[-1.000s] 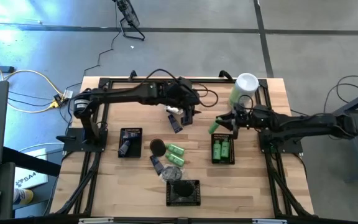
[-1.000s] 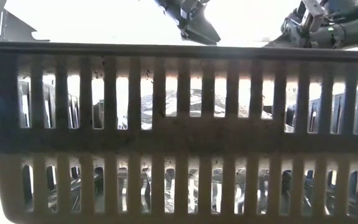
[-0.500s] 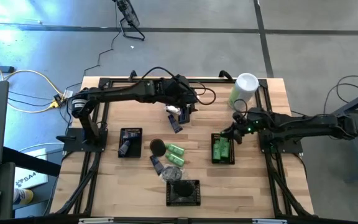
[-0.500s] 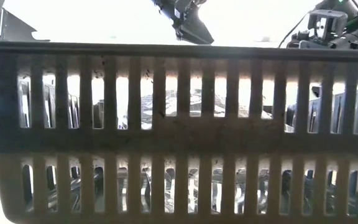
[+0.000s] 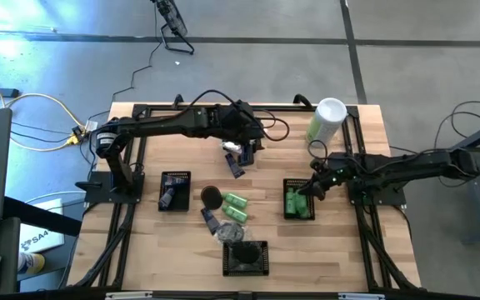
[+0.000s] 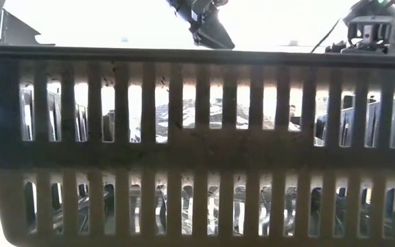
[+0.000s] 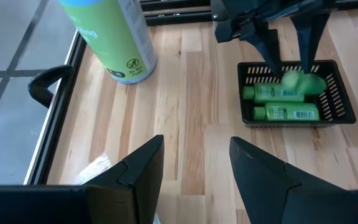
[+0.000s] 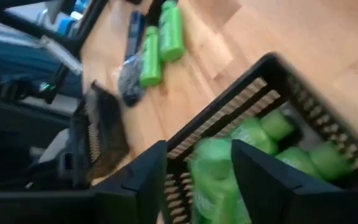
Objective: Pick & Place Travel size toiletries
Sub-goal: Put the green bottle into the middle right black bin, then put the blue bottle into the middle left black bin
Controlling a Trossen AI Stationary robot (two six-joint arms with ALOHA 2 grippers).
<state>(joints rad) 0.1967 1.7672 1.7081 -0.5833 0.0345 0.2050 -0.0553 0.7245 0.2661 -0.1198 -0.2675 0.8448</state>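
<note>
While the right gripper point(image 5: 310, 191) is hanging over the right-hand mesh basket point(image 5: 312, 215), I'm watching a green bottle point(image 8: 213, 171) sitting between its fingers point(image 8: 145, 180), blurred, right above the bottles already lying in there. Its jaws are standing apart on either side of that bottle; whether they're pinching it or letting it drop I cannot tell. From the left wrist view I'm seeing the same thing: two green bottles lying side by side in the basket and a smeared green shape point(image 7: 300, 82) just above them, under the right arm's fingers.

Over on the left, the left gripper point(image 5: 242, 154) is hovering at the far middle of the table with its jaws spread and nothing between them, just above a white crinkly packet point(image 5: 231, 147) and a small dark tube point(image 5: 236, 167).

On the bare wood near the middle, more green bottles point(image 5: 236, 201) are waiting beside a dark round piece point(image 5: 211, 196).

I'm judging these bottles as light, stiff plastic, smooth and rounded, so likely to roll or squirt out of a pinch. I'd be taking one across the middle of its body, jaws square to its long axis. The packet looks soft; I'd be gripping it by an edge.
</note>
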